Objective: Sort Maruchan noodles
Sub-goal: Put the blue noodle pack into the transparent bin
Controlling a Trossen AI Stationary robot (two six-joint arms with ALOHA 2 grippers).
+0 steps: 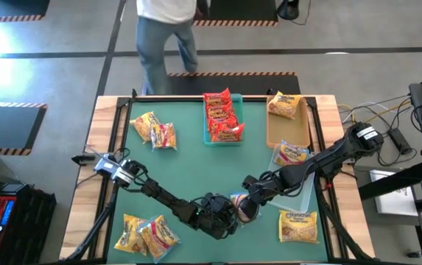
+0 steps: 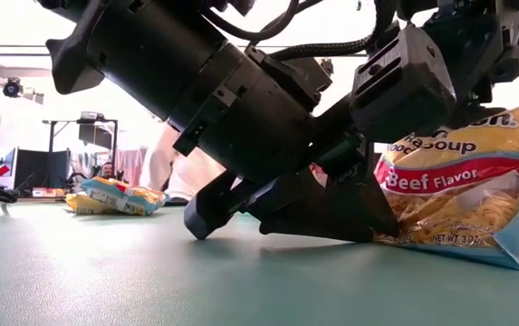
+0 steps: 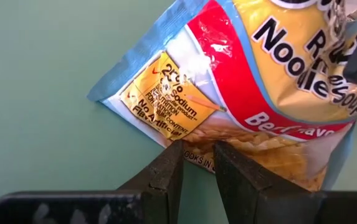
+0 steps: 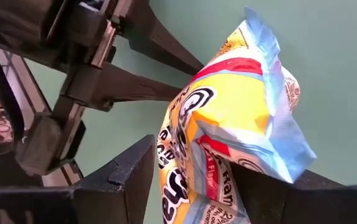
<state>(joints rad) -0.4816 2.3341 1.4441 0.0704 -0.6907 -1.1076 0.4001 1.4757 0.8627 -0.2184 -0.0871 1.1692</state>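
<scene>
now beef packet [image 4: 228,124] tilted up off table [image 1: 188,169] near front edge, clamped between right gripper [image 4: 190,180] fingers; left gripper [image 3: 197,171] nearly closed, at packet's lower edge.

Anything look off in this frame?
Yes: both arms are on one beef-flavor noodle packet at the table's near edge. The right gripper has it between its fingers, bent and tilted, while the left gripper's narrow-set fingers are at its edge. Other packets lie flat.
</scene>
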